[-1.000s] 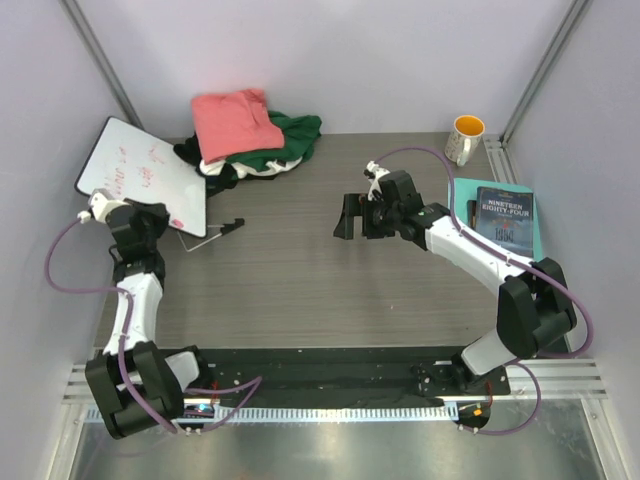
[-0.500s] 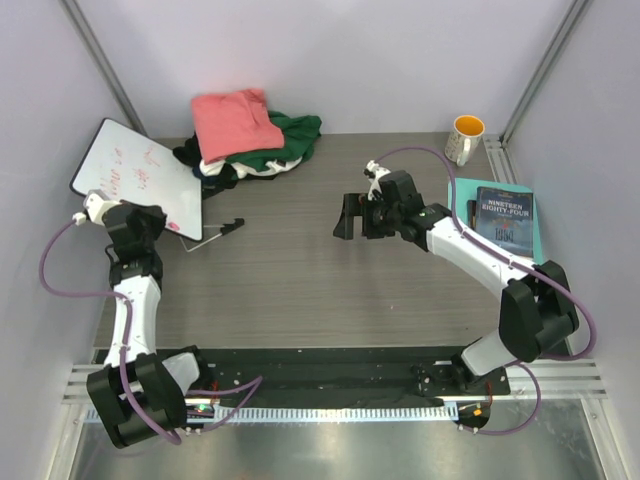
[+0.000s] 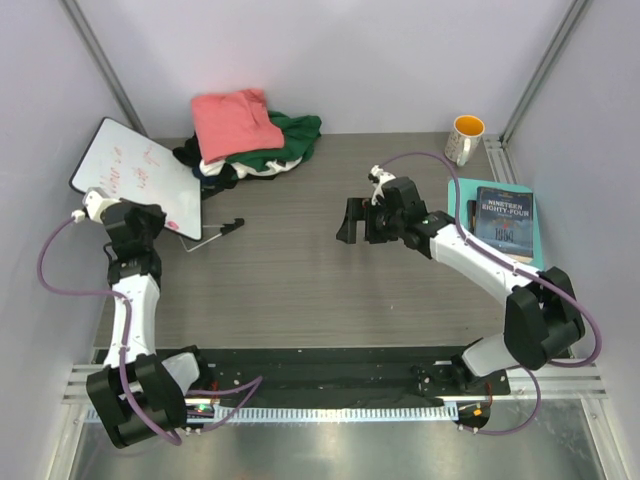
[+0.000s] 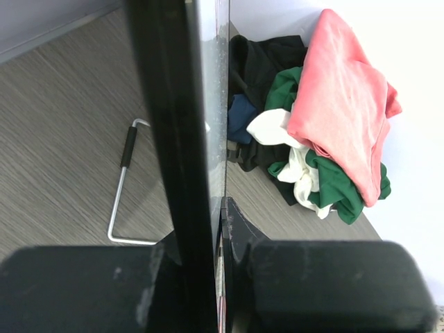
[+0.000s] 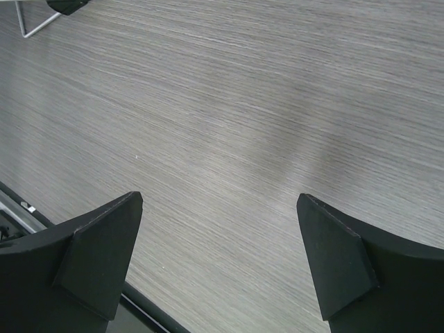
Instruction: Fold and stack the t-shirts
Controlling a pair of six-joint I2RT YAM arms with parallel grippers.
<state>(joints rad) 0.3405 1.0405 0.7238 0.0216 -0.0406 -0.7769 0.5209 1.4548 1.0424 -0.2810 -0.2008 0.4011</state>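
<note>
The counter (image 3: 300,285) is where the folding will be done, but no cloth is laid out on it yet. The board (image 3: 130,165) tilts at the far left, its near edge pinched between the left fingers (image 4: 326,284). Held by so thin a rim, it could twist loose, slap down on the counter, or swing into the heap beside it. The shirts (image 3: 250,135) lie crumpled in one pile at the far edge by the wall, pink on top of green, white and black, with only the pink one roughly folded. Pulling one from that tangle may drag the others along. The wire stand (image 3: 215,233) lies just beside the board's near corner and could snag a sleeve or skid. The right fingers (image 5: 97,257) hang spread wide over bare counter, holding nothing, well apart from the pile.
</note>
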